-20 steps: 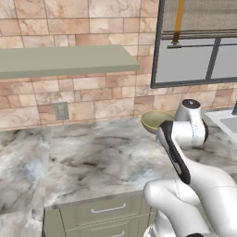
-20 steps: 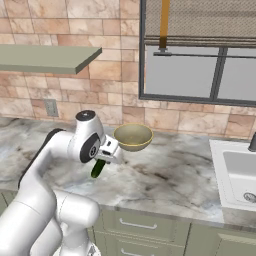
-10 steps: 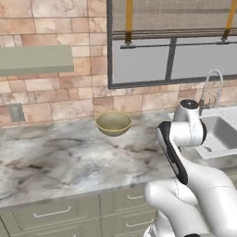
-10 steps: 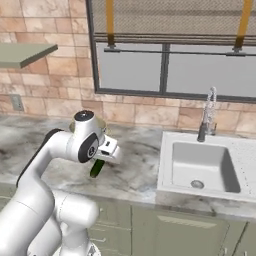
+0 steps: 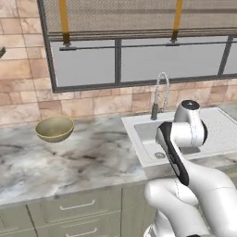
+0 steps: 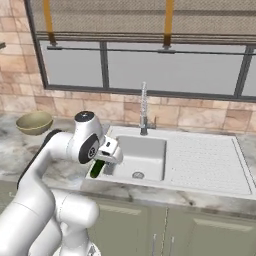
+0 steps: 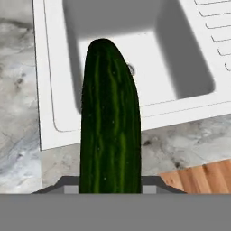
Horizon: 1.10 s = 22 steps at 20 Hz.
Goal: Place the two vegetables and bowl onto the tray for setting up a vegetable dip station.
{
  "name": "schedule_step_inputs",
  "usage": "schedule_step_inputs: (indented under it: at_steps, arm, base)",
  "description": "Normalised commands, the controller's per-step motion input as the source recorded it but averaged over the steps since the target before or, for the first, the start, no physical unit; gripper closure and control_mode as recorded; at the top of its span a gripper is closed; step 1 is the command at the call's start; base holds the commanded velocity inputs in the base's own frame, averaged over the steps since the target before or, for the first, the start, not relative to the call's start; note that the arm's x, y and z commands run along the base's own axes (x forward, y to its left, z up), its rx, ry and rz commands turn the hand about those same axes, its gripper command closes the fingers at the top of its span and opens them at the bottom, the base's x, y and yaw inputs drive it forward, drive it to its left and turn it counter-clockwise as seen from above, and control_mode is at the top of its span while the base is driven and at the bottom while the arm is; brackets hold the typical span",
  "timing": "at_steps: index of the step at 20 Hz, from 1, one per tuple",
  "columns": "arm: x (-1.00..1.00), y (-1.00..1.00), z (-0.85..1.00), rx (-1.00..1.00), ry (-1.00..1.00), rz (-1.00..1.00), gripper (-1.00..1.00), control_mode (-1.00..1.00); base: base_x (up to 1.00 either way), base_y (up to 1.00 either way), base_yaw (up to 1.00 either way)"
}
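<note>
We see gripper clamped on dark green cucumber; finger tips hidden behind it in hand view, only grey bases showing. In right base view cucumber hangs below hand, over counter edge beside sink. Sink basin holds nothing but drain. Bowl sits on counter well left of sink, inside hard to read. Hand view adds wooden floor strip at lower right.

No text, label, brand, number or sign can be read anywhere in these views.
</note>
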Motion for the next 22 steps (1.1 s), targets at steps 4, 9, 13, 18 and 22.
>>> schedule_step_inputs:
  at_steps: [4,9,13,18,22]
  arm:
    - [0.00,0.00,0.00,0.00,0.00,0.00,1.00,1.00]
    - [0.00,0.00,0.00,0.00,0.00,0.00,1.00,1.00]
    - [0.00,0.00,0.00,0.00,0.00,0.00,1.00,1.00]
    - [0.00,0.00,0.00,0.00,0.00,0.00,1.00,1.00]
    - [0.00,0.00,0.00,0.00,0.00,0.00,1.00,1.00]
  base:
    - [0.00,-1.00,0.00]
    - [0.00,-1.00,0.00]
    - [0.00,-1.00,0.00]
    - [0.00,-1.00,0.00]
    - [0.00,-1.00,0.00]
